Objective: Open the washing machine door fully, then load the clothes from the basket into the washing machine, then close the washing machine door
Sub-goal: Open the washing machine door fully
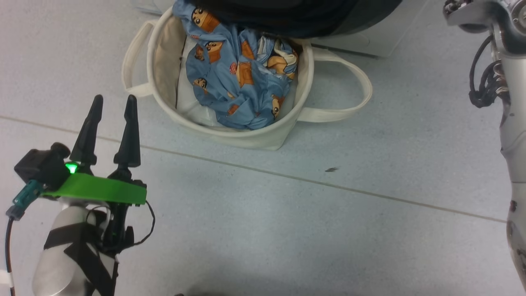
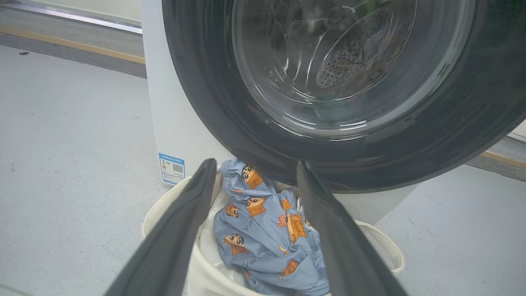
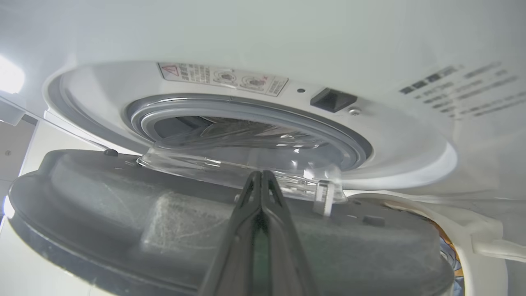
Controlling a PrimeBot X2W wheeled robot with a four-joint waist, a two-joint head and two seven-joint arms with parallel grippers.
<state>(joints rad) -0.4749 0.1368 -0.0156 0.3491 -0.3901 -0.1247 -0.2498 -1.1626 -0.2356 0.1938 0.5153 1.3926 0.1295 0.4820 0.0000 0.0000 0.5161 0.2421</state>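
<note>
Slippage threatens as right gripper (image 3: 261,176), pinched shut on nothing, noses at the smooth washing machine door (image 3: 123,213); left gripper (image 1: 114,102) hangs wide open, empty, near basket (image 1: 246,139).

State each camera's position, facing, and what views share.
Head view: on the head, facing down at the basket of clothes; open left gripper, right forearm.
Left wrist view: between open fingers, the washing machine door above the basket.
Right wrist view: past the shut right gripper, door's inner side and washing machine.
Shared: basket, head and left wrist; door, both wrists.
</note>
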